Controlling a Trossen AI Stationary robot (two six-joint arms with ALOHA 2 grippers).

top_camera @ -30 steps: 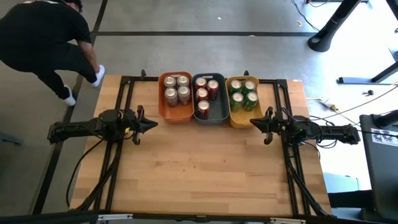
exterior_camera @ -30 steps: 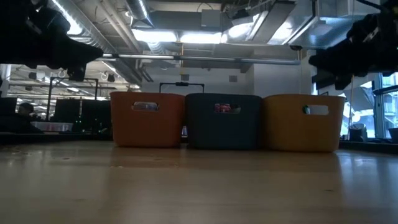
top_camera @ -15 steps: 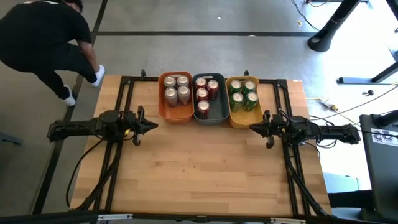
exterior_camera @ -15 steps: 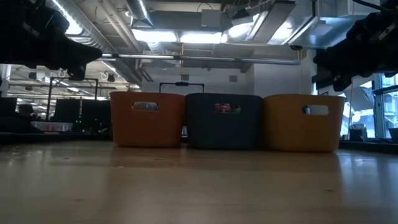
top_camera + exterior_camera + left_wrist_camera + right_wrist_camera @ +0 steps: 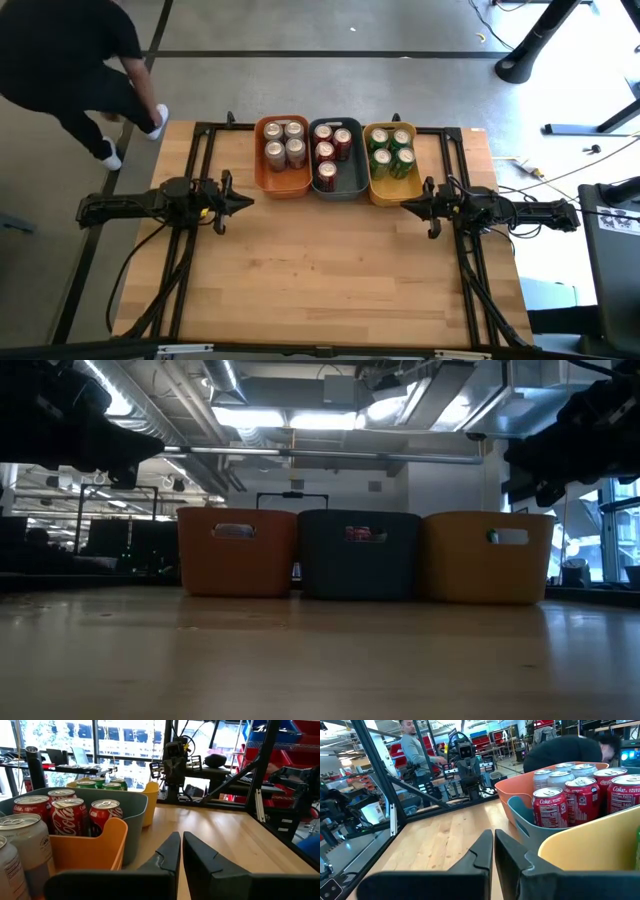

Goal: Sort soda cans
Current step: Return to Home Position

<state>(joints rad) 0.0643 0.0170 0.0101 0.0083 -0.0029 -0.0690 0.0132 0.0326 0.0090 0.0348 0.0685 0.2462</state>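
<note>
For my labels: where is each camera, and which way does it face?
High view: above the table, facing straight down; both arms show.
Low view: at table height, facing the bins' sides; arms in upper corners.
Left wrist view: on that arm, facing across the table past the left gripper.
Right wrist view: likewise, opposite way, past the right gripper.
Shared: both wrist views show red cans.

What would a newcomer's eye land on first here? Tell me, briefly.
Three plastic bins stand side by side at the far edge of the wooden table: the orange bin holds silver-grey soda cans, the blue-grey bin red soda cans, the yellow bin green soda cans. The left gripper and right gripper hover shut and empty at either side, just in front. A person in dark clothes bends beyond the far left corner.
</note>
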